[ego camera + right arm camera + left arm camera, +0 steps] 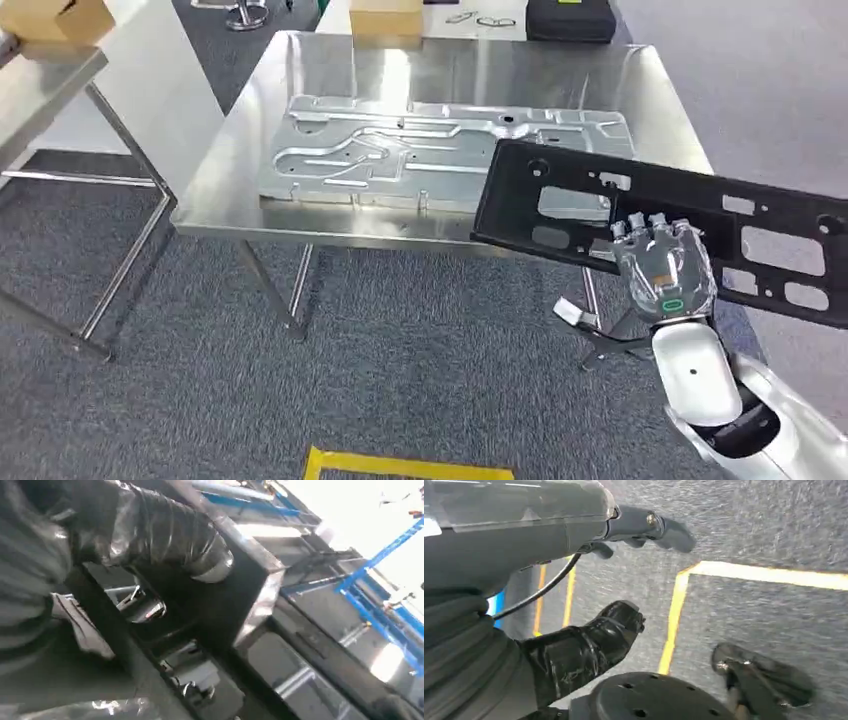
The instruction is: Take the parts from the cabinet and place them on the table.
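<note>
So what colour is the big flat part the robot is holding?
Black. The long panel with holes, gripped by the right hand, shows best in the head view.

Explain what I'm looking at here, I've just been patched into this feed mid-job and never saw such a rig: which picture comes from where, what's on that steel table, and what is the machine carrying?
This is a humanoid robot with two silver arms ending in hands. The wide picture is from its head, looking forward and down. It faces a steel table on which a stamped silver metal panel lies flat. The right hand grips a long black plastic panel with cut-outs, whose far end overlaps the table's near right corner. At the far end sit a cardboard box and a black case.

The other two pictures come from wrist cameras and are turned. The right wrist view shows that hand's fingers wrapped on the black panel's edge. The left wrist view shows the left hand hanging over grey carpet with yellow floor tape, holding nothing.
</note>
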### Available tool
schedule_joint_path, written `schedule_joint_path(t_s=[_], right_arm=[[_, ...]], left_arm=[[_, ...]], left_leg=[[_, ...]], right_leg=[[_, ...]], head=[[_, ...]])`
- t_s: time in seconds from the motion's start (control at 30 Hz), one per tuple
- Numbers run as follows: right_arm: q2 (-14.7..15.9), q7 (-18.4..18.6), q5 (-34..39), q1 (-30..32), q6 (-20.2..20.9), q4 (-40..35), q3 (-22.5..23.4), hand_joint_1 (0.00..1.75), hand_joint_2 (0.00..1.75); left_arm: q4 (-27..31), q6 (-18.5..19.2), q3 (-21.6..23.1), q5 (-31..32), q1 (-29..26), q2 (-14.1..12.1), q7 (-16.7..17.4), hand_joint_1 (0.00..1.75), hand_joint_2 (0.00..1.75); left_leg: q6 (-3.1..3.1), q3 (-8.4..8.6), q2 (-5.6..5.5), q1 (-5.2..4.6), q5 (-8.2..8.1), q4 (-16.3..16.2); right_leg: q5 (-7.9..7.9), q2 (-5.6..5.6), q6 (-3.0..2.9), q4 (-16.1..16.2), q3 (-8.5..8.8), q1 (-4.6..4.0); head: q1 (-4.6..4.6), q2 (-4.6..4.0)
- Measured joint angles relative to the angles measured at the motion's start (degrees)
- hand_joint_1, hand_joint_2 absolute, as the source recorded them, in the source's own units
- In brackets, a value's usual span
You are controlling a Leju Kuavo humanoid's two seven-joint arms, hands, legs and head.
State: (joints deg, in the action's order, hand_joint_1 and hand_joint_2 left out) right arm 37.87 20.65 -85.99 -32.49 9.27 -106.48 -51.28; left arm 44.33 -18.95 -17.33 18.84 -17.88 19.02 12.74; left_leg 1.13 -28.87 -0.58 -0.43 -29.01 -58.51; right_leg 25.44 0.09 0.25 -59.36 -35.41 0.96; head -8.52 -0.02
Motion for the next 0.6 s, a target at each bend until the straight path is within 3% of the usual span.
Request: schedule_joint_path(t_s=[0.07,0.1,0.17,0.2,0.23,0.3,0.37,0.4,0.43,0.47,0.53,0.6], right_arm=[[-1.3,0.1,0.0,-0.2,-0.5,1.0,-0.4,1.75,1.75],[-1.9,0.1,0.0,-0.6,-0.5,1.4,-0.7,1.75,1.75],[-3.1,-0.5,0.0,-1.4,0.8,2.0,-1.1,1.75,1.75],[-3.7,-0.6,0.0,-1.6,1.3,2.2,-1.2,1.75,1.75],[-4.2,-0.6,0.0,-1.7,1.6,2.4,-1.4,1.75,1.75],[-4.8,-0.7,0.0,-2.2,1.7,2.8,-1.8,1.75,1.75],[-5.7,-1.7,0.0,-3.2,2.1,3.3,-2.1,1.75,1.75],[-6.3,-2.3,0.0,-3.9,2.6,3.8,-2.2,1.75,1.75],[-7.3,-3.1,0.0,-4.9,3.5,4.2,-2.5,1.75,1.75],[-8.0,-3.9,0.0,-5.4,4.2,4.6,-2.7,1.75,1.75],[-10.0,-5.6,0.0,-6.6,4.9,5.2,-3.1,1.75,1.75],[-11.8,-6.1,0.0,-7.7,4.7,6.0,-3.1,1.75,1.75]], left_arm=[[-0.4,0.6,0.0,0.6,0.2,0.0,-0.4,0.0,1.75],[-0.7,0.8,0.0,1.1,0.3,0.0,-0.7,0.0,1.75],[-1.3,1.6,-0.2,2.1,0.3,0.0,-1.1,0.0,1.75],[-1.4,1.7,-0.2,2.3,0.4,0.0,-1.2,0.0,1.75],[-1.6,1.8,-0.4,2.4,0.4,0.0,-1.2,0.0,1.75],[-2.0,2.2,-0.5,3.5,0.4,0.0,-1.0,0.0,1.75],[-2.5,2.8,-0.7,5.0,0.4,0.0,-0.9,0.0,1.75],[-3.1,3.1,-1.2,5.8,0.6,-0.3,-0.9,0.0,1.75],[-3.5,3.4,-1.5,6.7,0.8,-0.2,-1.1,0.0,1.75],[-3.6,3.9,-1.7,7.5,0.9,-0.2,-1.2,0.0,1.75],[-4.2,5.0,-2.5,9.8,1.4,-0.2,-1.6,0.0,1.75],[-5.1,5.3,-3.1,11.5,2.0,-0.2,-1.9,0.0,1.75]], left_leg=[[-0.48,-0.13,0.12,0.16,-1.12,-1.8],[-0.82,-1.75,0.2,0.24,-2.51,-4.7],[-1.28,-7.19,0.2,0.45,-6.2,-12.9],[-1.38,-9.58,0.2,0.54,-7.22,-15.9],[-1.31,-11.09,0.2,0.55,-6.71,-16.7],[-0.79,-10.09,0.21,0.53,-1.74,-10.7],[0.34,-7.39,0.21,0.21,5.15,-1.2],[0.52,-7.96,0.28,-0.21,3.84,-2.5],[0.91,-7.67,0.28,-0.55,3.08,-0.9],[1.42,-7.63,0.23,-0.67,4.31,-0.6],[2.21,-5.7,0.18,-0.47,3.97,0.2],[2.52,-3.93,0.47,-0.05,4.02,1.4]], right_leg=[[0.48,0.06,-0.95,0.3,1.53,0.3],[0.84,0.07,-1.37,0.3,1.91,0.27],[1.55,0.13,-1.57,0.3,2.46,0.06],[1.94,0.15,-1.63,0.3,2.8,-0.07],[2.41,0.16,-1.6,0.2,3.37,-0.19],[3.49,0.13,-1.54,0.2,4.81,-0.4],[4.67,0.09,-1.48,0.3,6.33,-0.63],[4.95,0.13,-1.2,0.5,6.82,-0.69],[5.16,0.46,-0.77,0.7,6.58,-0.31],[5.31,0.49,-0.29,0.5,7.24,-0.33],[5.03,0.58,0.21,-0.1,7.81,-0.44],[5.72,0.34,0.33,-4.5,5.6,-0.27]], head=[[0.0,0.0],[-0.04,0.0],[-0.02,0.0],[-0.04,0.0],[-0.04,0.0],[-0.04,0.0],[-0.02,0.0],[0.13,0.0],[0.02,0.0],[0.04,0.0],[0.05,0.0],[0.09,0.0]])
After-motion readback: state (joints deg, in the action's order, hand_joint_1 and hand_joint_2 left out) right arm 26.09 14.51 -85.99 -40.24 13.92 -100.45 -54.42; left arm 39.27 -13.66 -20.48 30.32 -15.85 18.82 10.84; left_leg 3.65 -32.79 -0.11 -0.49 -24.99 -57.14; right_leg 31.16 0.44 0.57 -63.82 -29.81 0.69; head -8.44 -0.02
